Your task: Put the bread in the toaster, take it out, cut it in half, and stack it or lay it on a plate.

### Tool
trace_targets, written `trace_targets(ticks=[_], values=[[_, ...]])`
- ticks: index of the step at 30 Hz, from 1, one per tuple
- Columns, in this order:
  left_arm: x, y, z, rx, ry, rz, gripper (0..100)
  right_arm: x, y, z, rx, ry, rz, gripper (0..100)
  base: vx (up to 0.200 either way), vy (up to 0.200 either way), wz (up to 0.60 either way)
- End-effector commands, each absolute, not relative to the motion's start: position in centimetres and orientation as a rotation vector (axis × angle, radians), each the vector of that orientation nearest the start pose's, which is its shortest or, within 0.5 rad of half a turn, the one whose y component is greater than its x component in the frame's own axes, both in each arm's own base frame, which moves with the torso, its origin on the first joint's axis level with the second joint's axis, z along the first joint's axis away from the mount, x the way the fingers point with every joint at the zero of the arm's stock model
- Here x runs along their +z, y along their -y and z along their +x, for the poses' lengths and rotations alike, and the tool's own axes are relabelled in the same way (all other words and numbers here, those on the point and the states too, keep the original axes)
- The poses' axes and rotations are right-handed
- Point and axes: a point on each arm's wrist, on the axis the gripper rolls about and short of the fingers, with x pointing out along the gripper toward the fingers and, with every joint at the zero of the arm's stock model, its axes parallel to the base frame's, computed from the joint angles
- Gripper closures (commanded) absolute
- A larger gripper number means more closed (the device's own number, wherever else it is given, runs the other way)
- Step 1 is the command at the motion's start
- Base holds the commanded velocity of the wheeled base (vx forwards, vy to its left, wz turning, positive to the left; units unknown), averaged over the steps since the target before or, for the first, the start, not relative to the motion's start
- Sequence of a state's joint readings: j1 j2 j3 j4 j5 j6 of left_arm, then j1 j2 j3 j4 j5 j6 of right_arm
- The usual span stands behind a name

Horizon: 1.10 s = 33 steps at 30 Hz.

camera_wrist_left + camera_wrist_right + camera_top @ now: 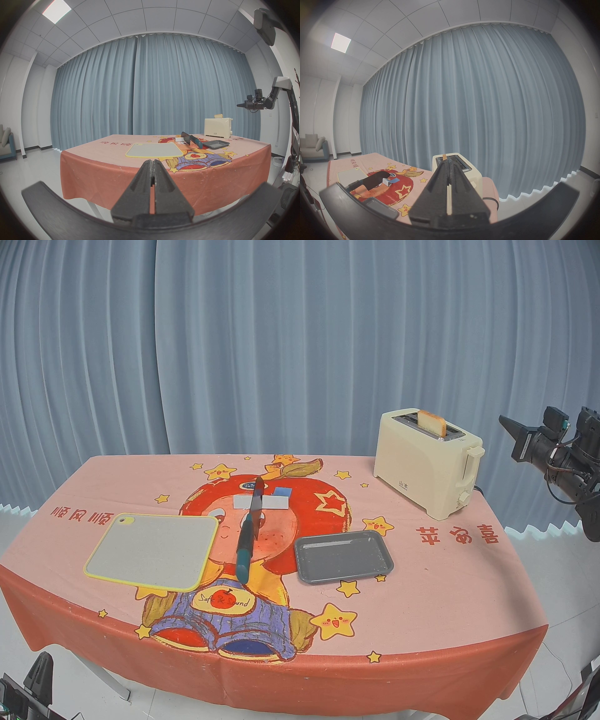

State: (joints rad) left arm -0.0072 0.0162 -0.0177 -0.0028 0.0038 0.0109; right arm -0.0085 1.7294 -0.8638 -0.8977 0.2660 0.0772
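Note:
A slice of toasted bread [432,422] stands upright in a slot of the cream toaster [431,462] at the table's back right. My right gripper [505,421] hovers off the table's right edge, level with the toaster top, shut and empty. From its wrist, the right gripper [447,163] points at the toaster [470,175] and the bread [444,157]. My left gripper [152,162] is shut and empty, low before the table's front left corner. A grey plate [343,556] lies mid-table and a yellow-rimmed cutting board [153,550] to its left.
A teal-handled knife [249,530] leans on a small white and blue holder [270,499] between board and plate. The pink patterned tablecloth [437,602] hangs over the front edge. A grey curtain hangs behind the table.

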Motion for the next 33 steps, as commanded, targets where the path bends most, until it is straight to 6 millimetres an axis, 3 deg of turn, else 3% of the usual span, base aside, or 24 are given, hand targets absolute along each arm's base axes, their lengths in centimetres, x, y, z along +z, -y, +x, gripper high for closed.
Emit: trace_targets(ticks=[1,33], values=[[7.6,0.0,-2.2,-0.002,-0.012,0.011,100,20.8,-0.2,32.5,0.256,0.001,0.075,100,0.000,0.000,0.00],[7.6,0.0,-2.2,-0.003,-0.012,0.011,100,19.5,0.9,33.9,0.225,-0.030,0.065,100,0.000,0.000,0.00]])
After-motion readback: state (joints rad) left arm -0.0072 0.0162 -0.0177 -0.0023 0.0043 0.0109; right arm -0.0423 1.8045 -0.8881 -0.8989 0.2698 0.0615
